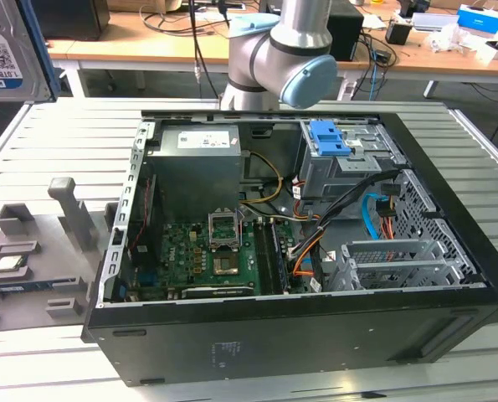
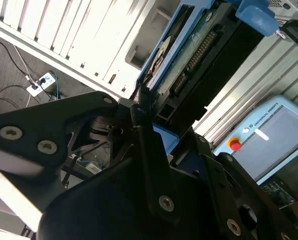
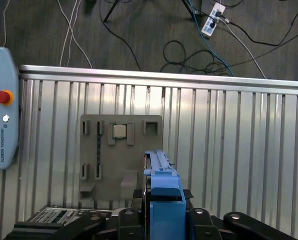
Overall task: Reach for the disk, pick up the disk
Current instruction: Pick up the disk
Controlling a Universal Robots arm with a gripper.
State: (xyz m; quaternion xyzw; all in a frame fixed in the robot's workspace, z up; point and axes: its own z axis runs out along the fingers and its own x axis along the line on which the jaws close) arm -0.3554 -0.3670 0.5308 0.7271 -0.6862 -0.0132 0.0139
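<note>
I have the claw (image 3: 164,222) clamped on the disk (image 1: 6,50), held high over the grey stand (image 3: 103,165), whose slot carries a chip (image 3: 119,131). The open computer case (image 1: 315,335) on the tabletop (image 1: 64,126) holds a motherboard (image 1: 198,255) and a drive cage (image 1: 349,173).

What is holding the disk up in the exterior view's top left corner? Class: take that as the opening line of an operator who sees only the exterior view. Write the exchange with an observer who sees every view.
Observer: The hand is shut on the disk; the first wrist view shows the disk clamped edge-on.
Operator: What lies beyond it?
Observer: Past the disk's tip, that view looks onto the grey stand, with a chip seated in it.
Operator: Anything else nearby?
Observer: A pendant with a red button lies on the slatted table.
</note>
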